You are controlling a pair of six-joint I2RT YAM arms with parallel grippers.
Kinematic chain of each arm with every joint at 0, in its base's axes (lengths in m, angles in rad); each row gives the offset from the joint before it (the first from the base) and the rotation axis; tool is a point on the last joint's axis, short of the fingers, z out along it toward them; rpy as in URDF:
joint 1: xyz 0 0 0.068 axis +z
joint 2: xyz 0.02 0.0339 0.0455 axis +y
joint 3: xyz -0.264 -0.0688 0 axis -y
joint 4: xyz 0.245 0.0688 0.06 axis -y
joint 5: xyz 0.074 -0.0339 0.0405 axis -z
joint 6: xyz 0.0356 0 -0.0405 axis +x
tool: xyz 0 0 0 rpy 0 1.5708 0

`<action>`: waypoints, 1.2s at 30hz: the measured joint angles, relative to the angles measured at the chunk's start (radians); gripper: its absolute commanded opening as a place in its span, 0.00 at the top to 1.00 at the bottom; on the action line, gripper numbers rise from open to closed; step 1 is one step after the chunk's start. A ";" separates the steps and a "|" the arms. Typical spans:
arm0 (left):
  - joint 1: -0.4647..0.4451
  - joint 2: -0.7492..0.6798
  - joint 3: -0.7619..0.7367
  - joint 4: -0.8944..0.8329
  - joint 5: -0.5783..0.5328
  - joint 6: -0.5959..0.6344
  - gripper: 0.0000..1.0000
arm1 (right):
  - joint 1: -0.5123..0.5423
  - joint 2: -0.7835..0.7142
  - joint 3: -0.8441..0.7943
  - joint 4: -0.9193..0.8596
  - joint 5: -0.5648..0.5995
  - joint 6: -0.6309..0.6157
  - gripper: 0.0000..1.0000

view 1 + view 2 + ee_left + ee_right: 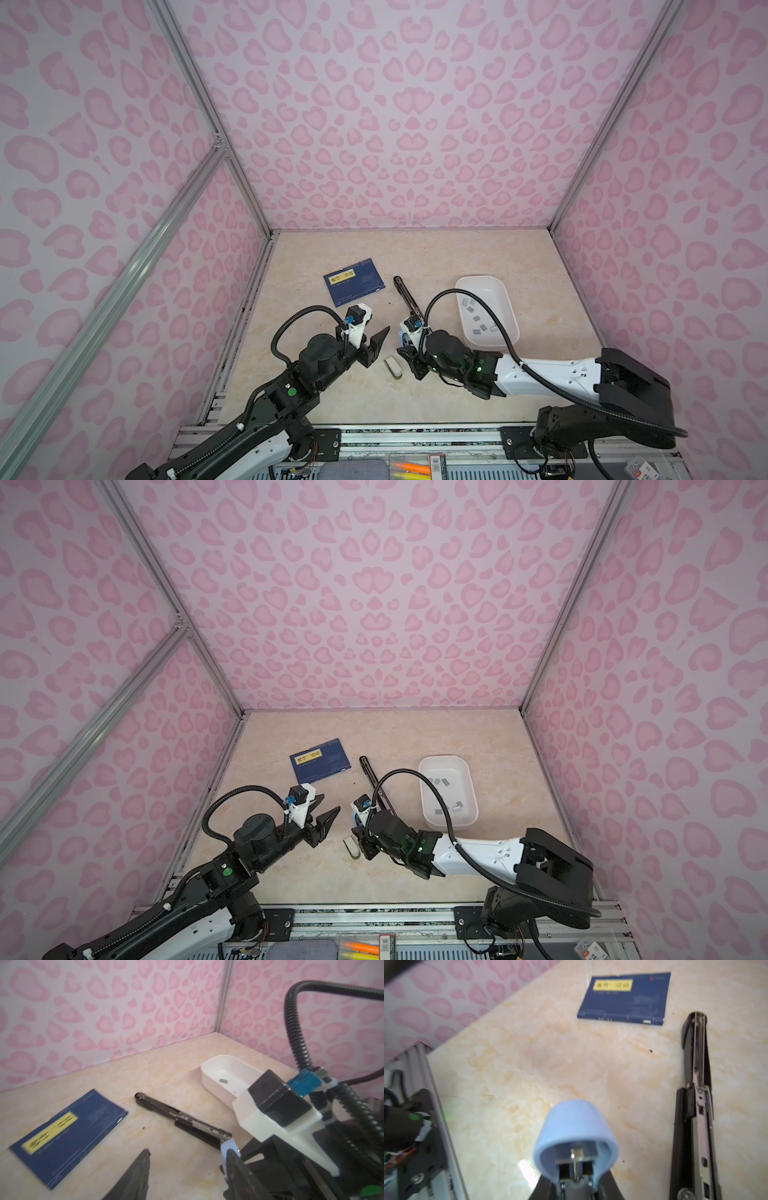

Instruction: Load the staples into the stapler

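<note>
Setup work is looking like the step in hand, with no strip lifted yet. Reading from the left: a blue booklet point(354, 282) is lying flat on the counter point(457, 257); the left tool point(329, 804) is hovering with its fingers spread, gripping nothing; what is looking like a small cream stapler point(393, 366) is lying near its tips; a long black stapler point(408, 297) is lying opened out flat, its metal channel facing up; the right tool point(575, 1188) is pinching a pale blue mini stapler point(575, 1126); a white tray point(480, 277) is sitting furthest right, and the staples point(476, 332) are lying loose inside it. Next, I am judging, a spread tool is needing to reach into the tray, nip one thin strip cleanly, then line it up with an open channel. Counting: one booklet, three staplers if the cream one is included, one tray, and seven strips showing, with a cable point(451, 291) possibly hiding more
</note>
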 measured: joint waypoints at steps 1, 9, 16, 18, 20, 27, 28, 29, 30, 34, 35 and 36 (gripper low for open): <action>0.000 -0.014 -0.013 -0.029 -0.042 -0.016 0.42 | 0.000 0.040 0.029 -0.036 0.009 0.006 0.97; 0.000 -0.195 -0.120 -0.121 -0.207 -0.097 0.37 | -0.017 0.239 0.163 -0.224 0.074 0.025 0.99; -0.001 -0.317 -0.168 -0.127 -0.235 -0.102 0.34 | -0.058 0.245 0.151 -0.262 0.109 0.065 0.96; -0.001 -0.335 -0.174 -0.128 -0.236 -0.102 0.34 | -0.074 0.250 0.151 -0.263 0.111 0.069 0.92; -0.001 -0.346 -0.178 -0.127 -0.239 -0.101 0.34 | -0.084 0.255 0.151 -0.263 0.115 0.069 0.89; -0.001 -0.342 -0.179 -0.127 -0.243 -0.101 0.32 | -0.095 0.283 0.179 -0.271 0.126 0.069 0.72; -0.001 -0.337 -0.179 -0.127 -0.242 -0.101 0.32 | -0.095 0.284 0.181 -0.271 0.127 0.069 0.69; -0.001 -0.334 -0.179 -0.126 -0.242 -0.101 0.32 | -0.095 0.285 0.181 -0.271 0.128 0.069 0.67; -0.001 -0.329 -0.179 -0.125 -0.242 -0.101 0.31 | -0.095 0.284 0.181 -0.271 0.132 0.072 0.65; -0.001 -0.306 -0.179 -0.113 -0.241 -0.100 0.30 | -0.090 0.256 0.167 -0.275 0.138 0.076 0.55; -0.001 -0.298 -0.179 -0.113 -0.241 -0.098 0.30 | -0.088 0.243 0.163 -0.272 0.141 0.077 0.54; -0.001 -0.288 -0.179 -0.113 -0.240 -0.098 0.30 | -0.086 0.229 0.159 -0.271 0.142 0.077 0.54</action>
